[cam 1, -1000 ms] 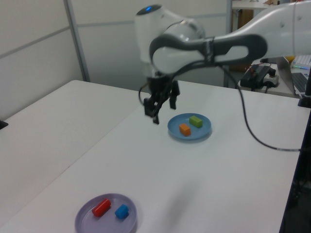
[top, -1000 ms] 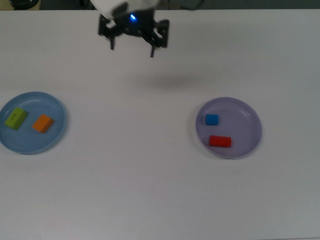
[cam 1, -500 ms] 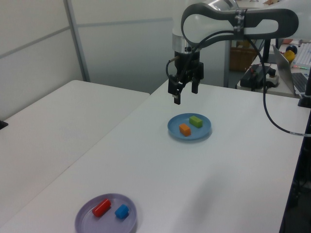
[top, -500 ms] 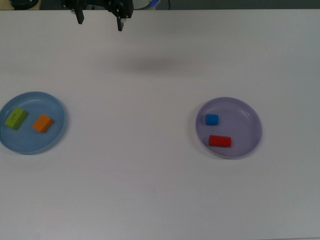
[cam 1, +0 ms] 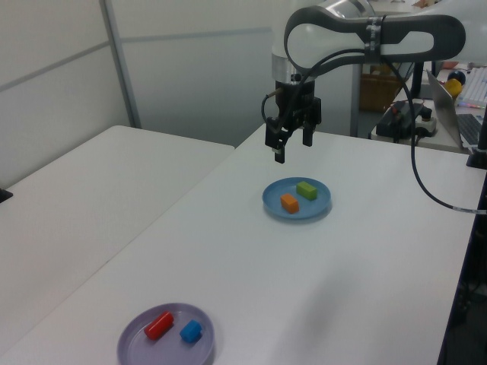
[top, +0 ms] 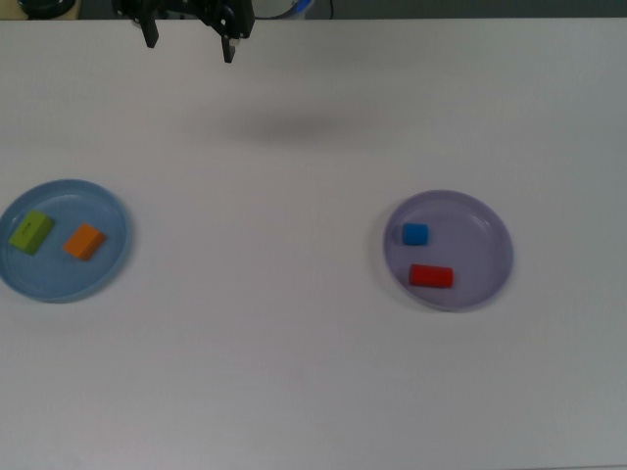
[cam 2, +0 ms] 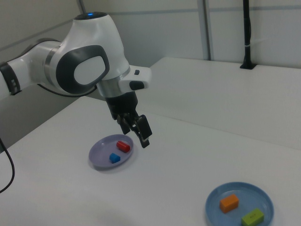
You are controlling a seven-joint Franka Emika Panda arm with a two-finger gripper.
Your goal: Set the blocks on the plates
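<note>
The lime-green block [top: 31, 232] and the orange block [top: 84, 242] lie side by side on the light blue plate [top: 59, 279] at the top view's left. On the lavender plate [top: 480, 235] at the top view's right lie the blue cube [top: 415, 234] and the red cylinder [top: 431, 277]. My gripper [top: 188, 44] hangs open and empty at the top view's upper edge, high above the table and apart from both plates. The left view shows the gripper [cam 1: 293, 147] behind the light blue plate [cam 1: 304, 211]. In the right view the gripper [cam 2: 136, 134] hovers near the lavender plate [cam 2: 99, 153].
A second white table [cam 1: 68, 198] adjoins along the left view's left. A laptop and cables [cam 1: 464, 114] sit at the left view's right edge. A black pole [cam 2: 247, 33] stands at the right view's back.
The gripper has risen and swung toward the top view's upper left, away from the table's middle. It has hardly moved in the last half second. The blocks lie unchanged.
</note>
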